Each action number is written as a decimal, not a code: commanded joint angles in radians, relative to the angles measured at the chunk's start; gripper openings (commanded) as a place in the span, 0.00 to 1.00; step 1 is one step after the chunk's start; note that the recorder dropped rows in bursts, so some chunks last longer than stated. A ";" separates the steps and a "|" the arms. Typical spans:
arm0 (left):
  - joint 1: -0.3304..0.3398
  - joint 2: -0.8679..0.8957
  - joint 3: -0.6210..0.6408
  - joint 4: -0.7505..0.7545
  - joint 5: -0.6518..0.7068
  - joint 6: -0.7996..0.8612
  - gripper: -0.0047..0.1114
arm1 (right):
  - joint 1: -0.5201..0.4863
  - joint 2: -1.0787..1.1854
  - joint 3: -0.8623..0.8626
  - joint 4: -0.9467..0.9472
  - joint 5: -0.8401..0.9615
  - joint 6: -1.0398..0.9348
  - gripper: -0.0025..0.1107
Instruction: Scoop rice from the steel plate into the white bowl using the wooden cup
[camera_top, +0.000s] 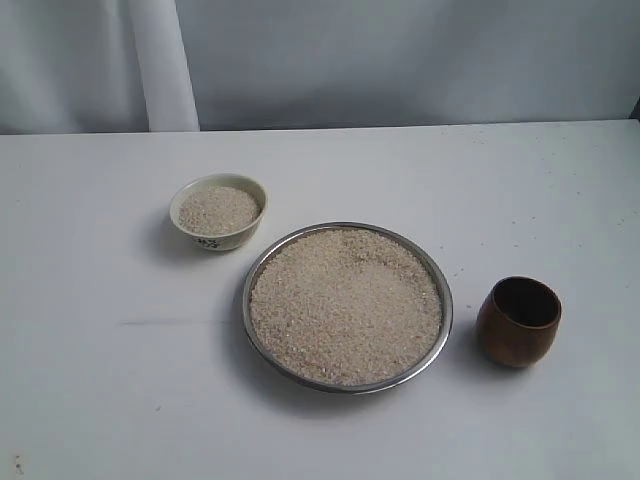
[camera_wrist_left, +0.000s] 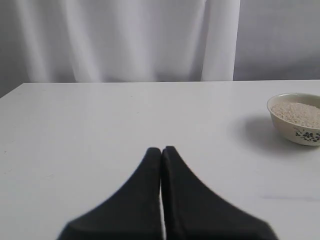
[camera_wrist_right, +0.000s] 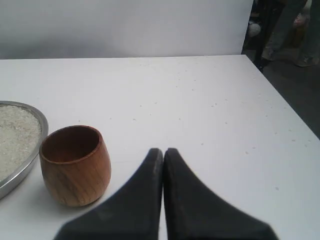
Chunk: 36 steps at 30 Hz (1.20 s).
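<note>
One wooden cup (camera_top: 518, 322), upright, beside steel plate (camera_top: 246, 305)

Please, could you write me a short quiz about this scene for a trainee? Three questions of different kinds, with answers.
1. True or false: the wooden cup stands upright, apart from the steel plate.
2. What does the white bowl hold? A) nothing B) rice C) water
3. Fill in: the left gripper and right gripper are both ____, holding nothing.
Key: 1 true; 2 B; 3 shut.
</note>
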 joint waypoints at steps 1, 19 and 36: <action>-0.003 -0.003 0.002 0.000 -0.006 -0.004 0.04 | -0.006 -0.004 0.004 0.004 -0.001 0.004 0.02; -0.003 -0.003 0.002 0.000 -0.006 -0.004 0.04 | -0.006 -0.004 0.004 0.004 -0.234 0.006 0.02; -0.003 -0.003 0.002 0.000 -0.006 -0.004 0.04 | -0.006 -0.004 0.004 0.004 -0.647 0.006 0.02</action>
